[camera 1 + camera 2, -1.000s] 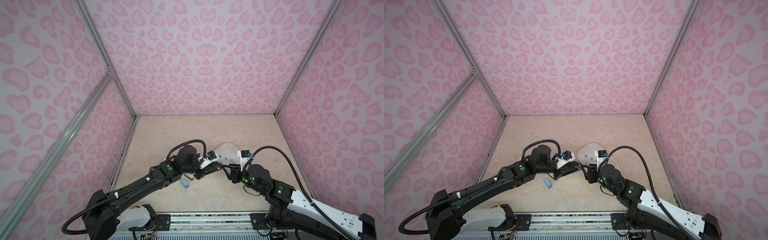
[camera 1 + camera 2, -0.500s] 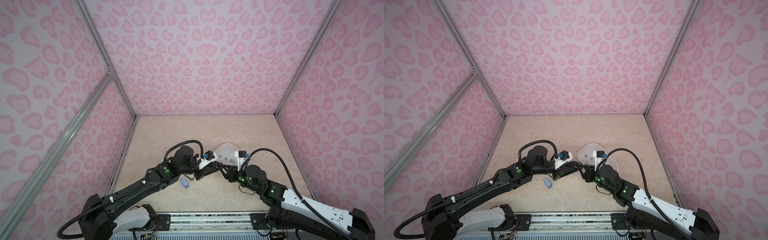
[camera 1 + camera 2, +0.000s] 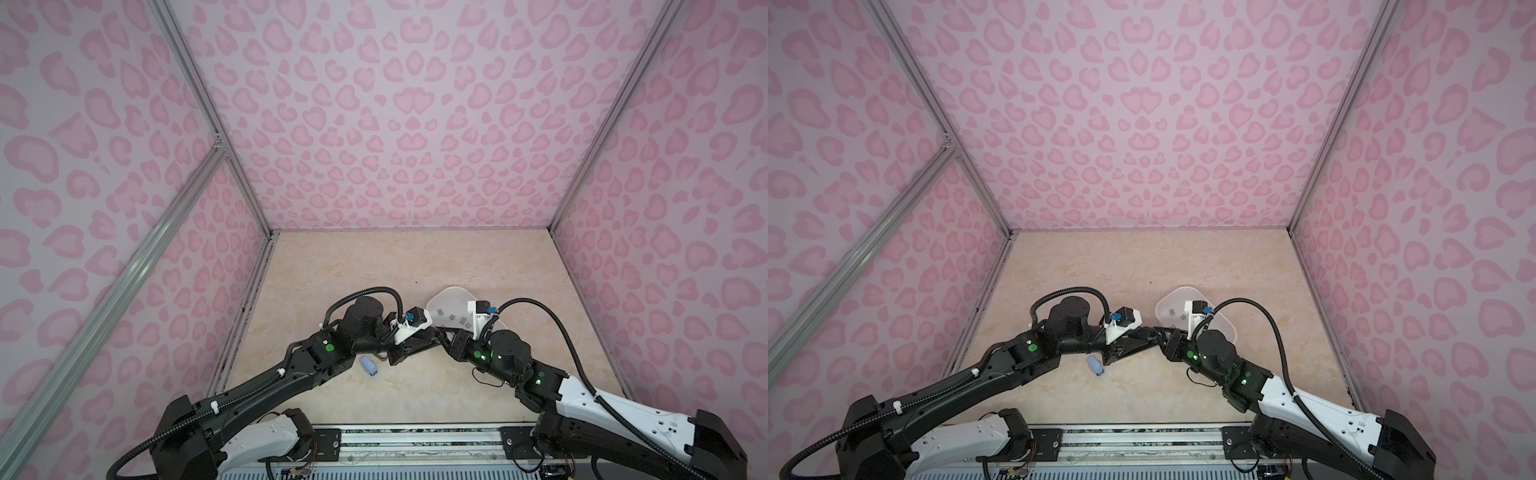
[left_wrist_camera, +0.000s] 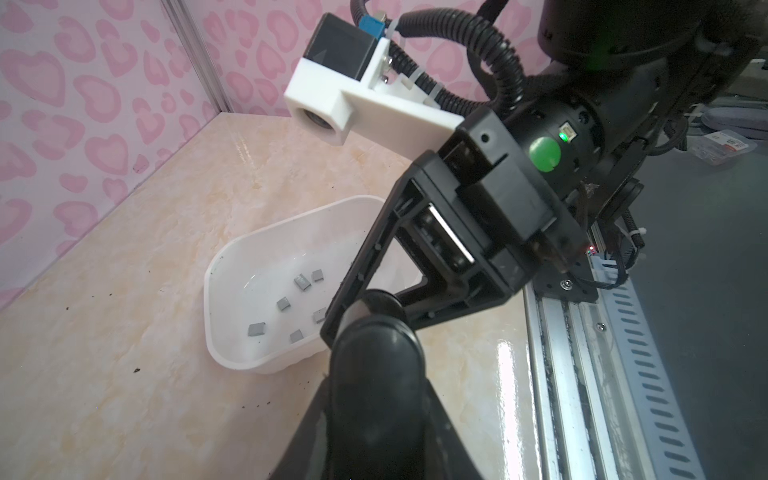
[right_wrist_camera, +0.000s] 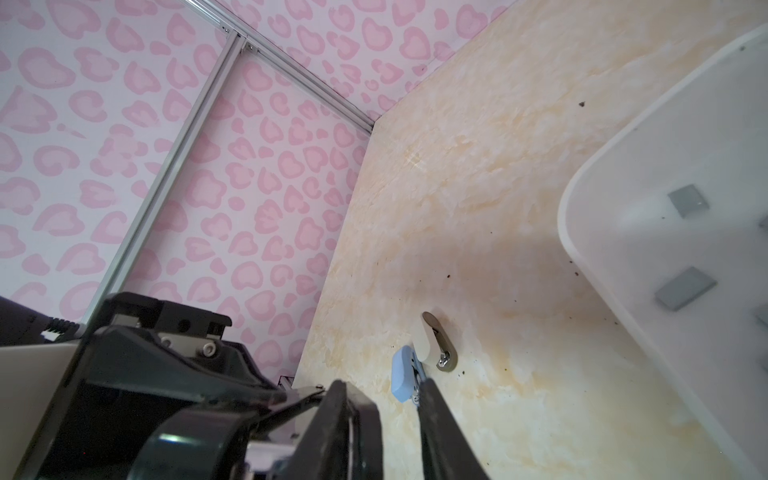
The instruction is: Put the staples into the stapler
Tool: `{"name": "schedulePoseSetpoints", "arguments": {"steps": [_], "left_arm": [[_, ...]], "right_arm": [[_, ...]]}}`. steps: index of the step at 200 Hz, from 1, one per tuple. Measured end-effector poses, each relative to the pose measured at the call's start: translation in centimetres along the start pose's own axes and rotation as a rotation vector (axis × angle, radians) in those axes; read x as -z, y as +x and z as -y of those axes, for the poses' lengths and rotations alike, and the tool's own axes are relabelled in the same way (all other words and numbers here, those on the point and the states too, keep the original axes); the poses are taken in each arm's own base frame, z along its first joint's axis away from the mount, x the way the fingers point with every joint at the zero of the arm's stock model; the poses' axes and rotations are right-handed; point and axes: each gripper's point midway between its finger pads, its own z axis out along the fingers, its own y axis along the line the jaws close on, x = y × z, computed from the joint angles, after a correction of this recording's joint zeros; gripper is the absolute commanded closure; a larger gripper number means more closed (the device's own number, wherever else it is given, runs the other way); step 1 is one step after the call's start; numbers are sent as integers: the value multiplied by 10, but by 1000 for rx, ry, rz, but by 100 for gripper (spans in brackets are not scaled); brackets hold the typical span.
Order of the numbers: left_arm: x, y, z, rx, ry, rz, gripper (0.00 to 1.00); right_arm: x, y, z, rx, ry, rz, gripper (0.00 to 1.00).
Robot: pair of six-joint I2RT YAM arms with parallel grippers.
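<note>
The staples lie scattered as small grey blocks on the floor of a white tray. The tray sits on the tabletop, right of the middle. In both top views the right arm's wrist covers part of the tray.

The stapler is long and black. It is held in the left gripper, above the tabletop. In the right wrist view a blue thing and a pale, metal-rimmed thing lie side by side on the tabletop.

The two arms reach toward each other, and their tips meet at the stapler, near the tray's rim. The left gripper has its fingers closed on the stapler. The right gripper has its fingers apart with a narrow gap, and bare tabletop shows through it. The right gripper points at the left fingers. Whether the two touch cannot be told.
</note>
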Motion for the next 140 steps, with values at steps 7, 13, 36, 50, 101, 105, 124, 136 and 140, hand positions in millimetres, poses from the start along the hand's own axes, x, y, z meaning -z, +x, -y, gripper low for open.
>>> {"name": "schedulePoseSetpoints", "arguments": {"steps": [7, 13, 36, 50, 101, 105, 124, 136, 140], "left_arm": [[0, 0, -1, 0, -4, 0, 96], [0, 0, -1, -1, -8, 1, 96], [1, 0, -2, -3, -17, 4, 96], [1, 1, -2, 4, -19, 1, 96], [0, 5, -5, 8, -38, -10, 96], [0, 5, -5, 8, -38, -10, 96], [3, 6, -5, 12, -45, -5, 96], [5, 3, -4, 3, -50, 17, 96], [6, 2, -4, 1, -52, 24, 96]], "right_arm": [[-1, 1, 0, -9, 0, -2, 73], [-1, 1, 0, -12, -1, -2, 74], [-2, 1, -1, -34, -16, -2, 77], [-3, 3, 0, -52, -20, -5, 79], [-6, 1, -3, -100, -36, 6, 100], [-6, 1, -2, -101, -33, 7, 100], [-4, 1, 1, -103, -25, 14, 100], [-3, -1, 2, -105, -35, 18, 100], [-2, -2, 4, -106, -28, 23, 100]]}}
